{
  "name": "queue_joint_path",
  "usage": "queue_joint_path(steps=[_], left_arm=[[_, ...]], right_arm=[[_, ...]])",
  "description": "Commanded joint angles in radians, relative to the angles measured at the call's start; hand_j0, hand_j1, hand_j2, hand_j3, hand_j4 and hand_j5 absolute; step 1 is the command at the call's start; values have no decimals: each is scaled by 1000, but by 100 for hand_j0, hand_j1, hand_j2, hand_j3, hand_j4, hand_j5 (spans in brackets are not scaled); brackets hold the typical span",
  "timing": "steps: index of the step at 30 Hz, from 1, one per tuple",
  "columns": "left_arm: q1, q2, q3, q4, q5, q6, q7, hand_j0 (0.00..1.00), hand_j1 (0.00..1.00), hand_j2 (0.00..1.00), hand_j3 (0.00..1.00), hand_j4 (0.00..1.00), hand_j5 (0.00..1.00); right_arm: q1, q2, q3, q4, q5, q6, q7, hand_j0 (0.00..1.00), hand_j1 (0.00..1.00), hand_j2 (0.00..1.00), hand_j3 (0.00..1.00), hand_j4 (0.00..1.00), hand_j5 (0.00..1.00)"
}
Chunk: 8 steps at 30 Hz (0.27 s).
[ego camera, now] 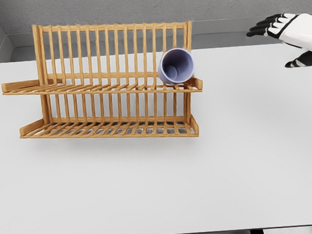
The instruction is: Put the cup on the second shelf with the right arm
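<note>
A pale lavender cup [176,66] lies on its side at the right end of the upper shelf [90,88] of a wooden dish rack [110,80], its mouth facing me. My right hand [284,35] hovers at the far right edge of the view, well to the right of the rack and apart from the cup. Its black fingers are spread and hold nothing. The lower shelf [108,128] of the rack carries nothing.
The rack stands on a white table [203,178] towards its back left. A grey wall runs behind the table. The table's front edge shows along the bottom of the view.
</note>
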Motion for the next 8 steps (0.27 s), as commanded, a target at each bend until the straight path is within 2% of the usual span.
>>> queue_joint_path(steps=[1,2,3,5,8], left_arm=[[0,0,0,0,0,0,0,100,100,100,100,100,100],[0,0,0,0,0,0,0,100,100,100,100,100,100],[0,0,0,0,0,0,0,100,100,100,100,100,100],[0,0,0,0,0,0,0,100,100,100,100,100,100],[0,0,0,0,0,0,0,100,100,100,100,100,100]], right_arm=[[6,43,-56,39,-5,2,-1,100,100,100,100,100,100],[43,86,-56,39,-2,2,-1,100,100,100,100,100,100],[61,102,-53,42,0,2,-1,100,100,100,100,100,100],[71,169,-50,59,47,2,-1,100,100,100,100,100,100],[91,200,-50,107,95,2,-1,100,100,100,100,100,100]])
